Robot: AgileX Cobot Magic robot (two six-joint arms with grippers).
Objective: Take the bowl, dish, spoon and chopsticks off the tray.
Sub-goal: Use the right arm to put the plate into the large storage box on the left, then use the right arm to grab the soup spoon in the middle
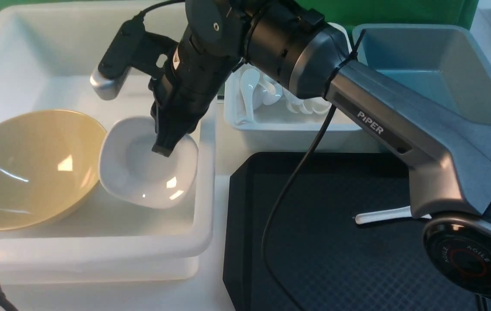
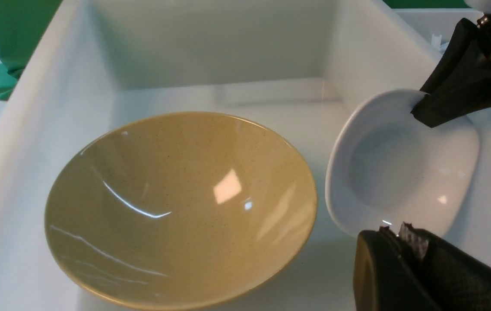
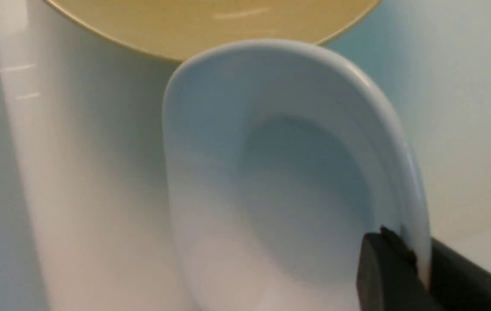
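The yellow bowl [image 1: 29, 166] lies in the big white tub [image 1: 204, 181], also seen in the left wrist view [image 2: 176, 207]. My right gripper [image 1: 163, 149] is shut on the rim of the white dish [image 1: 150, 172] and holds it tilted in the tub, right beside the bowl; the pinch shows in the right wrist view [image 3: 420, 259] on the dish [image 3: 271, 172]. My left gripper [image 2: 400, 231] is shut and empty, in front of the bowl. A white spoon [image 1: 383, 214] lies on the black tray [image 1: 323, 242], its bowl end hidden by my right arm. The chopsticks are out of view.
A small white tub [image 1: 280, 125] with several white spoons stands behind the tray. A blue-grey tub [image 1: 435, 65] stands at the back right. My right arm and its cable [image 1: 288, 185] cross over the tray. A green backdrop runs behind.
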